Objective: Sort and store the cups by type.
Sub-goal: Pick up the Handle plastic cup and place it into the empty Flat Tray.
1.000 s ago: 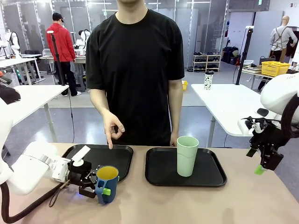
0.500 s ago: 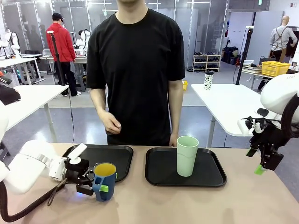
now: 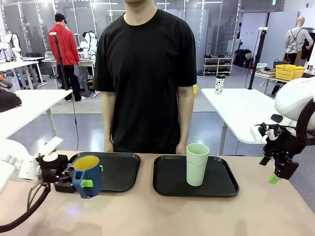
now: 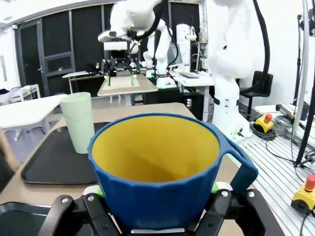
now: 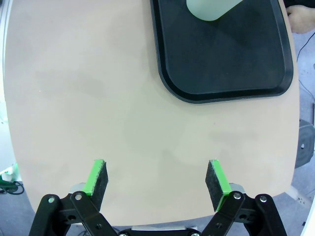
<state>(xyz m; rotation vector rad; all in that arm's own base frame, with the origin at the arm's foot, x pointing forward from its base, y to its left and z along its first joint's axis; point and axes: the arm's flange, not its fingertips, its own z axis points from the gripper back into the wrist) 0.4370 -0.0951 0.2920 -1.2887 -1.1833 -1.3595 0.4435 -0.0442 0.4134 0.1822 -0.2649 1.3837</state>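
Observation:
The dark blue handled mug point(image 3: 87, 175) with a yellow inside hangs above the table, near the left end of the left black tray point(image 3: 120, 169). My left gripper point(image 3: 83, 183) is shut on the mug's wall, its green pads pressed on both sides of the mug point(image 4: 157, 167). A tall pale mint-green tumbler point(image 3: 197, 163) stands upright on the right black tray point(image 3: 170, 182), and appears as well in the left wrist view point(image 4: 78, 122). My right gripper point(image 3: 279, 172) hovers off the table's right side, open and holding nothing point(image 5: 157, 179). Below it lie bare tabletop and that tray's corner point(image 5: 221, 59).
A person in a black shirt stands at the far edge, hands point(image 3: 182, 147) resting near the trays. A white cup with dark spots point(image 3: 219, 84) stands on a distant table. The near half of the tan tabletop point(image 3: 197, 216) is bare.
My left gripper has lifted the blue mug and carried it to the left. The person's pointing hand has drawn back from the left tray to their side.

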